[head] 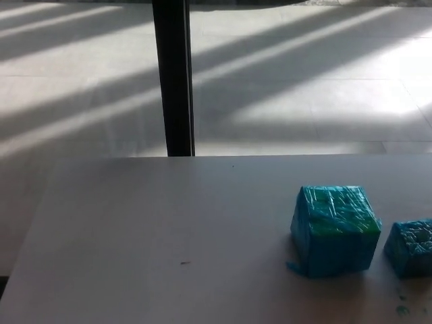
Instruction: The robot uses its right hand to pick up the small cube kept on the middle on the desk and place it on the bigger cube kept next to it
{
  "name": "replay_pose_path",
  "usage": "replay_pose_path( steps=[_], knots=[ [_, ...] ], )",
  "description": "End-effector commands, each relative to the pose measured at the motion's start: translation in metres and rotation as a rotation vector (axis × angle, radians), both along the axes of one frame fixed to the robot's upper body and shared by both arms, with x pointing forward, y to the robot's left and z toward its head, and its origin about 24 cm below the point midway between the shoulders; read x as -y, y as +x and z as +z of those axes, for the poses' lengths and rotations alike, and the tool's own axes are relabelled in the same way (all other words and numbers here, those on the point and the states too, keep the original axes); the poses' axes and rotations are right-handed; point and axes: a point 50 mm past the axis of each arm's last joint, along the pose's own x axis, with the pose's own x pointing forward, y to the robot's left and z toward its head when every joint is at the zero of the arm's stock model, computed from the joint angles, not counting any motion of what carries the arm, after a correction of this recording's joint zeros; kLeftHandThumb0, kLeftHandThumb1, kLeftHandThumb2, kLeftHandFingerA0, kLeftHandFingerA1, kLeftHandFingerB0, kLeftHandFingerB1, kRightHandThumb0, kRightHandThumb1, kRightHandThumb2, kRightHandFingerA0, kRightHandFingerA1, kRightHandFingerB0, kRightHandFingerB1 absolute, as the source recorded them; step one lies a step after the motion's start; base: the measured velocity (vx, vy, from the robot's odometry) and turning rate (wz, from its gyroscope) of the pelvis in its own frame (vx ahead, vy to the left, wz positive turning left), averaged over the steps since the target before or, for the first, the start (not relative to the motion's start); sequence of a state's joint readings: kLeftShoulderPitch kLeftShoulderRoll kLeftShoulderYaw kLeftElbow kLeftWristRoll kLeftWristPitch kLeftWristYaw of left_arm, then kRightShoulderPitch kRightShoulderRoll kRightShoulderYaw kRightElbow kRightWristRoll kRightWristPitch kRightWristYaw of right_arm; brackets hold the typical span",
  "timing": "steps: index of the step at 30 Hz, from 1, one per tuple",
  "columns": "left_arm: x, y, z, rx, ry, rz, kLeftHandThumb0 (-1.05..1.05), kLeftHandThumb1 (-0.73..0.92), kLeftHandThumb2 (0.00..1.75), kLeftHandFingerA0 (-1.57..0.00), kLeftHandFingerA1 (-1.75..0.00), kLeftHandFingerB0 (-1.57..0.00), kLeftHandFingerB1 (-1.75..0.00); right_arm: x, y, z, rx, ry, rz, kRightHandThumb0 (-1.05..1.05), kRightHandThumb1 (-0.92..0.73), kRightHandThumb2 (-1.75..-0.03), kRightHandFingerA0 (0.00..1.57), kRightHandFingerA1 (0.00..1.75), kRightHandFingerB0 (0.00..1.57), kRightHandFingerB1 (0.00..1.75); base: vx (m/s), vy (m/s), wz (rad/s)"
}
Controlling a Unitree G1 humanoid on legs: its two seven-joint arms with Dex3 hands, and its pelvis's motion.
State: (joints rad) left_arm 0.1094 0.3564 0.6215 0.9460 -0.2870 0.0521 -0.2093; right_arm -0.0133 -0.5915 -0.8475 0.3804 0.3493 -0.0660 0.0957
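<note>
Neither of the robot's hands shows in the head view, so nothing can be said of how far either is opened or of what it holds, and the cubes cannot be placed against a hand. The small cube (410, 247) sits on the desk (169, 229) at the right edge of the picture, partly cut off. The bigger cube (334, 229) stands just beside it on the left, with a narrow gap between them. Both are wrapped in shiny blue-green film; no writing can be read. A dark post (174, 77) rises beyond the desk against the sunlit floor (304, 81).
</note>
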Motion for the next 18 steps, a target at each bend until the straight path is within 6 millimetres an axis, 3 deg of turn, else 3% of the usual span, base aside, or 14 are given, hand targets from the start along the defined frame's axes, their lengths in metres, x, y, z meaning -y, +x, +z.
replay_pose_path(
  steps=[1, 3, 4, 5, 6, 7, 10, 14, 15, 18],
  knots=[
    [-0.007, -0.003, 0.005, 0.012, -0.016, 0.01, -0.65, 0.69, 0.61, -0.44, -0.55, -0.48, -0.42, -0.062, 0.055, 0.062, 0.038, -0.228, 0.323, -0.85, -0.79, -0.65, 0.23, 0.54, 0.27, 0.35, 0.0, 0.0, 0.0],
    [-0.007, -0.003, 0.005, 0.012, -0.015, 0.003, -0.65, 0.68, 0.61, -0.43, -0.56, -0.48, -0.42, -0.076, 0.064, 0.065, 0.022, -0.3, 0.387, -0.78, -0.83, -0.64, 0.18, 0.51, 0.19, 0.34, 0.0, 0.0, 0.0],
    [-0.007, -0.003, 0.005, 0.013, -0.012, 0.008, -0.64, 0.68, 0.61, -0.44, -0.57, -0.48, -0.42, -0.087, 0.069, 0.065, 0.01, -0.313, 0.465, -0.38, -0.5, -1.1, 0.06, 0.54, 0.0, 0.5, 0.0, 0.0, 0.0],
    [-0.007, -0.003, 0.005, 0.011, -0.007, 0.005, -0.64, 0.69, 0.61, -0.44, -0.58, -0.48, -0.43, -0.095, 0.073, 0.064, 0.004, -0.327, 0.493, -0.38, -0.49, -1.09, 0.06, 0.53, 0.0, 0.49, 0.0, 0.0, 0.0],
    [-0.007, -0.004, 0.005, 0.008, -0.002, -0.005, -0.65, 0.7, 0.61, -0.43, -0.57, -0.45, -0.42, -0.1, 0.075, 0.062, -0.003, -0.333, 0.503, -0.79, -0.82, -0.64, 0.18, 0.47, 0.19, 0.31, 0.0, 0.0, 0.0],
    [-0.007, -0.004, 0.006, 0.003, 0.004, -0.031, -0.66, 0.71, 0.62, -0.41, -0.57, -0.42, -0.41, -0.107, 0.079, 0.058, -0.033, -0.349, 0.527, -0.38, -0.46, -1.07, 0.06, 0.52, 0.0, 0.48, 0.0, 0.0, 0.0],
    [-0.006, -0.003, 0.005, 0.009, -0.019, -0.016, -0.64, 0.7, 0.61, -0.41, -0.55, -0.45, -0.4, -0.125, 0.088, 0.043, -0.081, -0.347, 0.6, -0.37, -0.5, -1.08, 0.06, 0.52, 0.0, 0.48, 0.0, 0.0, 0.0],
    [-0.006, -0.003, 0.004, 0.007, -0.02, -0.022, -0.65, 0.7, 0.61, -0.41, -0.54, -0.46, -0.4, -0.133, 0.094, 0.03, -0.136, -0.348, 0.645, -0.37, -0.48, -1.08, 0.05, 0.52, 0.0, 0.48, 0.0, 0.0, 0.0],
    [-0.005, -0.003, 0.004, -0.002, -0.009, -0.034, -0.66, 0.7, 0.62, -0.43, -0.53, -0.48, -0.4, -0.136, 0.095, 0.024, -0.159, -0.352, 0.655, -0.74, -0.81, -0.64, 0.18, 0.41, 0.19, 0.3, 0.0, 0.0, 0.0],
    [-0.005, -0.004, 0.003, 0.003, -0.032, -0.032, -0.67, 0.69, 0.61, -0.42, -0.52, -0.43, -0.38, -0.145, 0.1, 0.006, -0.226, -0.363, 0.711, -0.77, -0.79, -0.63, 0.21, 0.42, 0.23, 0.29, 0.0, 0.0, 0.0]
  ],
)
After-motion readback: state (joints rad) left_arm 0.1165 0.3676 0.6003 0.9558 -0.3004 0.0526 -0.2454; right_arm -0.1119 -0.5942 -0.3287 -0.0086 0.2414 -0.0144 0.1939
